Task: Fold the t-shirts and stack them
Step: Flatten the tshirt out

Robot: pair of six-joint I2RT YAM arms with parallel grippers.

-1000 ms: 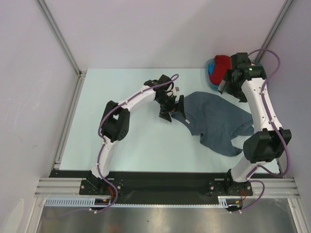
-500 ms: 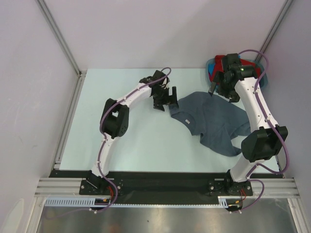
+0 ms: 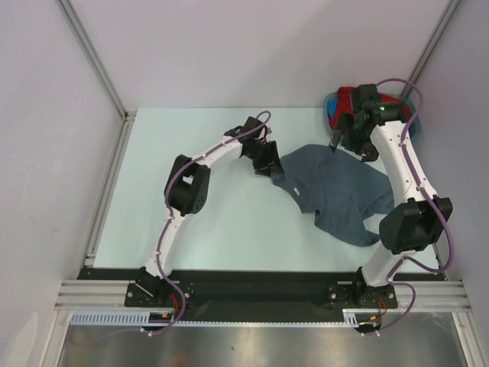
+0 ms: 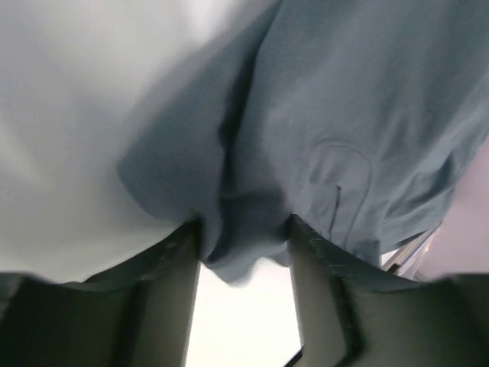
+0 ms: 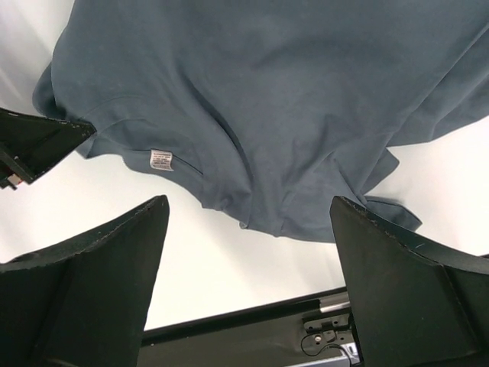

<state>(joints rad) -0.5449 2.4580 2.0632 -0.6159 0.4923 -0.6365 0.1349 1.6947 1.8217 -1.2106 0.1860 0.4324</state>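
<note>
A slate-grey t-shirt (image 3: 336,187) lies crumpled on the pale table, right of centre. My left gripper (image 3: 273,170) is at the shirt's left edge. In the left wrist view its fingers (image 4: 179,260) flank a hanging fold of the grey cloth (image 4: 344,115), and the jaws stand partly apart with the fold touching both. My right gripper (image 3: 348,141) hovers open above the shirt's far edge; the right wrist view shows the grey shirt (image 5: 290,99) below with nothing between the fingers (image 5: 99,260). A red t-shirt (image 3: 348,98) lies bunched in the tub behind.
A teal tub (image 3: 328,108) stands at the table's back right corner, just behind my right wrist. A white label (image 5: 160,159) shows at the grey shirt's collar. The black rail of the arm bases (image 3: 260,279) runs along the near edge.
My left gripper has dropped onto the shirt's left edge and its jaws have narrowed around a fold. The right gripper moved left from the tub half a second before, then held still.
</note>
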